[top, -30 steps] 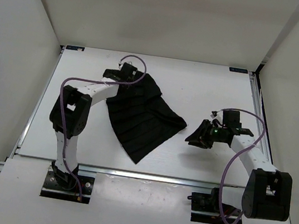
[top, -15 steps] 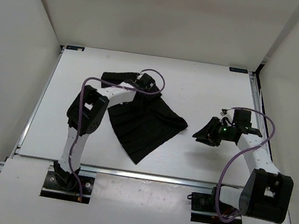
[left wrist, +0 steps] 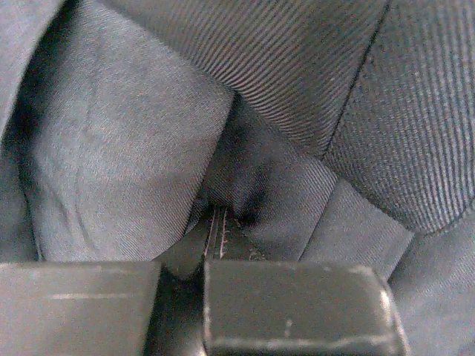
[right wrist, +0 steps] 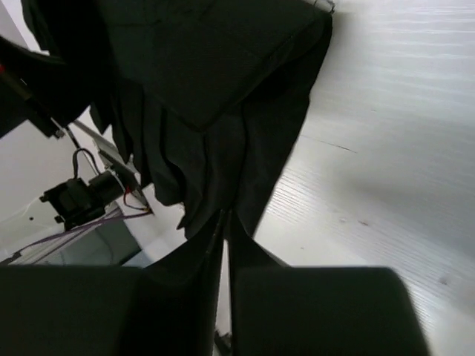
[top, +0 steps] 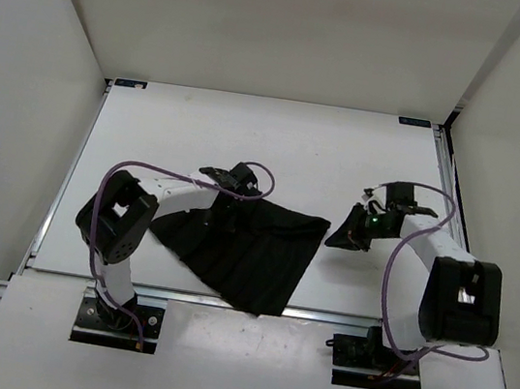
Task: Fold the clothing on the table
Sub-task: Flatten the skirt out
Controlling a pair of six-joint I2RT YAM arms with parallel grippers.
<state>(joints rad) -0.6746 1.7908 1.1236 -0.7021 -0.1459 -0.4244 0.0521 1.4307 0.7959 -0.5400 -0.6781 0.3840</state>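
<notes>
The skirt (top: pixel 252 247) lies spread by the table's (top: pixel 152 130) near edge, between the arms. The left gripper (top: pixel 233 193) is clamped on a fold at its far edge. The right gripper (top: pixel 336 239) sits beside its right corner, jaws nearly together; any grip cannot be told

Far half of table (top: pixel 279 134) open to pass, skirt (top: pixel 252 247) (near edge) and left arm (top: pixel 175 203) block centre-left
</notes>
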